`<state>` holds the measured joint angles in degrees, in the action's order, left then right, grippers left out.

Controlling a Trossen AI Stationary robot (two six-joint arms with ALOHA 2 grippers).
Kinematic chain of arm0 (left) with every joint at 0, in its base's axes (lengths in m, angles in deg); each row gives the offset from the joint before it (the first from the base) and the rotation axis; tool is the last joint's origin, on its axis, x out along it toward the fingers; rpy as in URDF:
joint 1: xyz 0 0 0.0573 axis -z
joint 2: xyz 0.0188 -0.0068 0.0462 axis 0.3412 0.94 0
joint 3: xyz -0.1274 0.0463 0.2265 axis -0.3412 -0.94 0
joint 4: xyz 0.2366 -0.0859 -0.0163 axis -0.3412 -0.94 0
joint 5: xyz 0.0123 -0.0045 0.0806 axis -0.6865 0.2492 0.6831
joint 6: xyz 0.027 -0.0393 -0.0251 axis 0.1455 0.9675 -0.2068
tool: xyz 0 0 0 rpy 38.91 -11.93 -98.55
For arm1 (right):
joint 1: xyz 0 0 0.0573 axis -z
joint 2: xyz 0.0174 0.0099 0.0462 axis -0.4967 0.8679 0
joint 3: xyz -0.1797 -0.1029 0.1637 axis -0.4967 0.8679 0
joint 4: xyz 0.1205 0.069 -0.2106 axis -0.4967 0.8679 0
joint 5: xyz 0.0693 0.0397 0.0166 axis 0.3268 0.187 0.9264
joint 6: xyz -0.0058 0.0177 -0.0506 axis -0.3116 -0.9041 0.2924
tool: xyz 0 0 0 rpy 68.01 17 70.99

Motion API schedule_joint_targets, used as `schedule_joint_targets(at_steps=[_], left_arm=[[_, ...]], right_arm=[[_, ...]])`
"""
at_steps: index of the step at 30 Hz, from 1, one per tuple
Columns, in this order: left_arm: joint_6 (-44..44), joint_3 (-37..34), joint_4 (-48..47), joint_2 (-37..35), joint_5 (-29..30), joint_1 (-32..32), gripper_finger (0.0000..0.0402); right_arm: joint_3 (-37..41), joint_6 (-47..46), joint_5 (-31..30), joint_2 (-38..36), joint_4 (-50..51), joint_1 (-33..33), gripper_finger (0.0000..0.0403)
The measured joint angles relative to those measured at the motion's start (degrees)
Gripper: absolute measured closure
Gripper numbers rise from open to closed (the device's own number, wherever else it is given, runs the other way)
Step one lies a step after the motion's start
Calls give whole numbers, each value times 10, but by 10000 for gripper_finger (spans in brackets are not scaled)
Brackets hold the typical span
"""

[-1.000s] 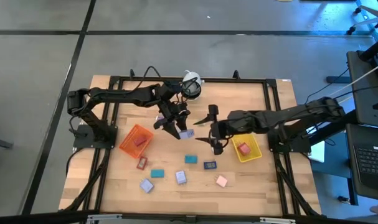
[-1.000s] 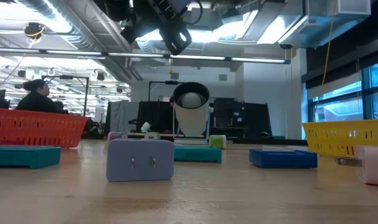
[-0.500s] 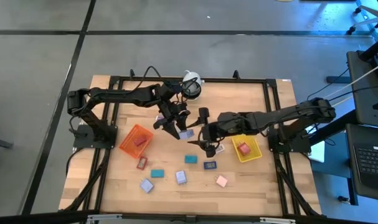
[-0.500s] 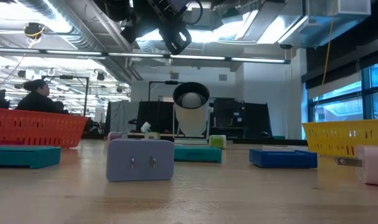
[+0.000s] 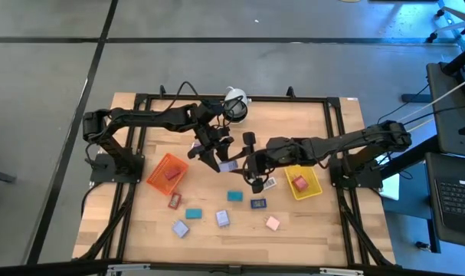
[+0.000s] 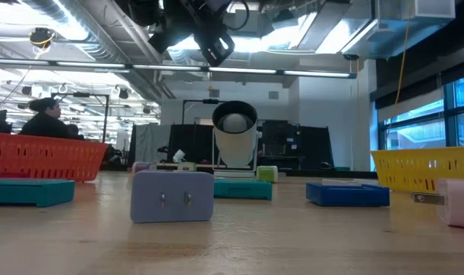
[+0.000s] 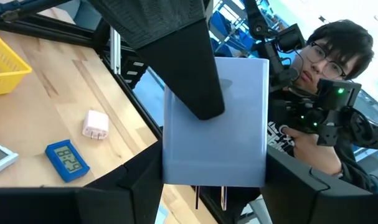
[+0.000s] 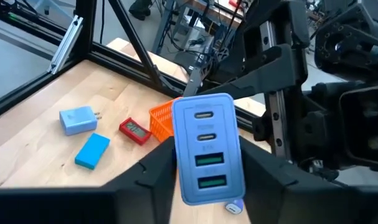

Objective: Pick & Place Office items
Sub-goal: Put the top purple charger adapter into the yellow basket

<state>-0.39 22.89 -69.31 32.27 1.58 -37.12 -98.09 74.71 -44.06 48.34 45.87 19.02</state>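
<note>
Left gripper (image 5: pixel 210 158) above table (image 5: pixel 309 123) centre, clamped on lavender charger (image 7: pixel 215 121), prongs down. Right gripper (image 5: pixel 252 181) just beside it, fingers around the same charger (image 8: pixel 207 148); firm grip or not, cannot tell.

**Surroundings of the work area**

A light wooden table top (image 5: pixel 309 123) sits inside a black metal frame (image 5: pixel 240 99). On it lie an orange slatted plastic tray (image 5: pixel 162 177) towards the left and a yellow slatted plastic tray (image 5: pixel 310 186) towards the right. A white round lamp on a stand (image 5: pixel 234 103) stands at the far edge. Beyond the table, a seated person with dark hair (image 6: pixel 42 116) shows in the low view, and another person wearing glasses (image 7: pixel 329 81) in the left wrist view.
</note>
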Motion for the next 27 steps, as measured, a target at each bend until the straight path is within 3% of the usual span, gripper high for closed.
schedule_joint_targets(at_steps=[2, 15, 27], left_arm=[[3, 0, -1, 0, -3, 1, 184], [-1, 0, 0, 0, 2, 6, 182], [7, 0, 6, -6, 38, -7, 171]], right_arm=[[0, 10, 1, 0, -1, 0, 281], [0, 23, 0, 0, -1, 0, 282], [1, 39, -36, -19, 29, 4, 282]])
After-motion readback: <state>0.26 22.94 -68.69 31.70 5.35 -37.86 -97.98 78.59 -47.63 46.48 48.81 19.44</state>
